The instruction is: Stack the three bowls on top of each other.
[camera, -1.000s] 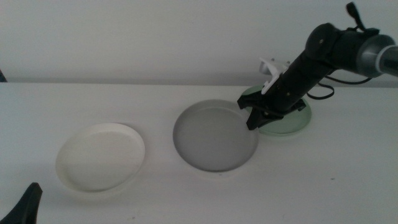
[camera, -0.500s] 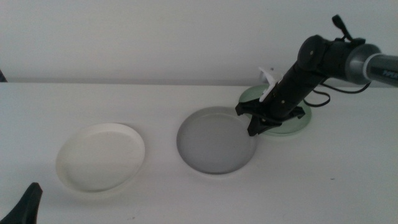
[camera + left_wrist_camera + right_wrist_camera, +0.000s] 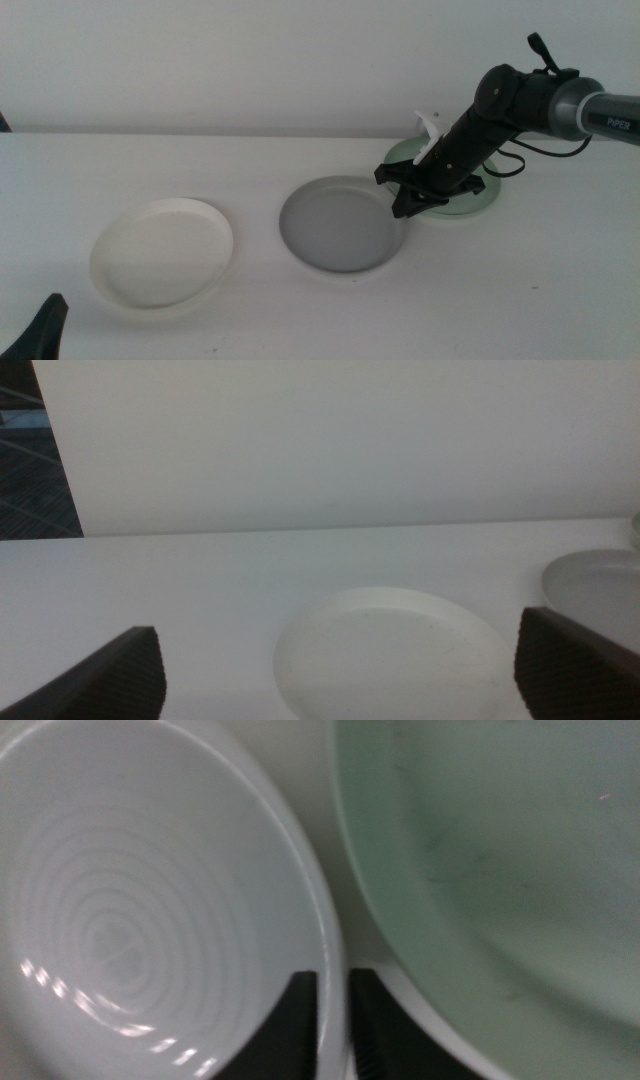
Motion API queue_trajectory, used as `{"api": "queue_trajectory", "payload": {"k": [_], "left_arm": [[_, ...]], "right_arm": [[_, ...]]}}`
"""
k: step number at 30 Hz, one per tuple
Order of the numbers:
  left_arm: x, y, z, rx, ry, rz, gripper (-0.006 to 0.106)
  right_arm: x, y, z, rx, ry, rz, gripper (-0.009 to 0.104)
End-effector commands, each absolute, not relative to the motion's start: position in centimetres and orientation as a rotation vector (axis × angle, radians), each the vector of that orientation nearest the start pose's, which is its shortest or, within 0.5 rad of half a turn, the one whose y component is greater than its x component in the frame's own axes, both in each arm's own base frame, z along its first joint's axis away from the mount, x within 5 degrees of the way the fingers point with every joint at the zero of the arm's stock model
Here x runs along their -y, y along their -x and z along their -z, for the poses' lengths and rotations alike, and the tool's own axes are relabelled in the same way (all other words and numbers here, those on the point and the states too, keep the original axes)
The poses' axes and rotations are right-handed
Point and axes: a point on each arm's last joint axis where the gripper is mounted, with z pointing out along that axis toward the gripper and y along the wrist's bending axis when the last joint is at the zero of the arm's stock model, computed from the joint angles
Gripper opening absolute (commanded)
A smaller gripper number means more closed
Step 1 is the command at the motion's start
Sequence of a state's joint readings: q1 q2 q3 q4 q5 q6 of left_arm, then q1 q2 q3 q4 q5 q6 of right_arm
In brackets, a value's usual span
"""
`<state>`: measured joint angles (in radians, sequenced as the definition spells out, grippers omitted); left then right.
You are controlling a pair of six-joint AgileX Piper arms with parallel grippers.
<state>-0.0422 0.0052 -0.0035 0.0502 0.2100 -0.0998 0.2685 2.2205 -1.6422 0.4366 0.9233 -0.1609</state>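
Grey bowl [image 3: 344, 224] sits mid-table, its rim pinched between the right gripper [image 3: 404, 200] fingers; in the right wrist view the two dark fingers [image 3: 297, 1025] stand close together with the grey rim's edge [image 3: 335, 970] between them, one finger inside the bowl, one outside. Just beyond the outer finger lies the pale mint green bowl [image 3: 470, 195], close beside the grey one. Well away from those fingers, towards the other side of the table, rests the cream-white bowl [image 3: 160, 251]. Over there the left gripper [image 3: 340, 670] waits high, its fingers spread wide with the cream-white bowl [image 3: 395, 650] lying ahead, between them.
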Motion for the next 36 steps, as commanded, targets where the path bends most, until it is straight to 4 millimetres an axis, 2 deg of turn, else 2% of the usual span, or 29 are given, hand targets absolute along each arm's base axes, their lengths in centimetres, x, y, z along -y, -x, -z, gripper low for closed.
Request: {"api": "queue_trajectory", "payload": {"k": [1,5,9,12,15,17,20,23,27,31,36], "left_arm": [[0.1,-5.5,-18.5,-1.678,0.024,0.068,0.094],[0.1,-5.5,-18.5,-1.678,0.024,0.068,0.094],[0.1,-5.5,-18.5,-1.678,0.024,0.068,0.094],[0.1,-5.5,-18.5,-1.678,0.024,0.068,0.094],[0.1,-5.5,-18.5,-1.678,0.029,0.072,0.094],[0.1,-5.5,-18.5,-1.678,0.029,0.072,0.094],[0.1,-5.5,-18.5,-1.678,0.029,0.072,0.094],[0.1,-5.5,-18.5,-1.678,0.029,0.072,0.094],[0.1,-5.5,-18.5,-1.678,0.025,0.069,0.094],[0.1,-5.5,-18.5,-1.678,0.025,0.069,0.094],[0.1,-5.5,-18.5,-1.678,0.025,0.069,0.094]], "right_arm": [[-15.2,-42.9,-14.9,-2.9,0.299,-0.605,0.021],[-15.3,-42.8,-16.7,-2.85,0.316,-0.629,0.043],[-14.6,-43.3,-21.6,-2.744,0.315,-0.62,0.046],[-12.2,-43.7,-26.2,-2.701,0.23,-0.588,0.048],[-8.1,-44.1,-28.8,-2.757,0.129,-0.473,0.054],[-4.8,-44.2,-28.4,-2.824,0.026,-0.369,0.059],[-0.3,-44.4,-26.6,-2.897,-0.124,-0.308,0.06],[1.9,-45.1,-23.9,-2.935,-0.22,-0.333,0.06],[2.1,-46.4,-20.1,-2.961,-0.255,-0.347,0.06],[1.4,-47.3,-17.5,-2.961,-0.288,-0.418,0.059],[0.6,-47.9,-14.8,-2.989,-0.28,-0.414,0.059]]}}
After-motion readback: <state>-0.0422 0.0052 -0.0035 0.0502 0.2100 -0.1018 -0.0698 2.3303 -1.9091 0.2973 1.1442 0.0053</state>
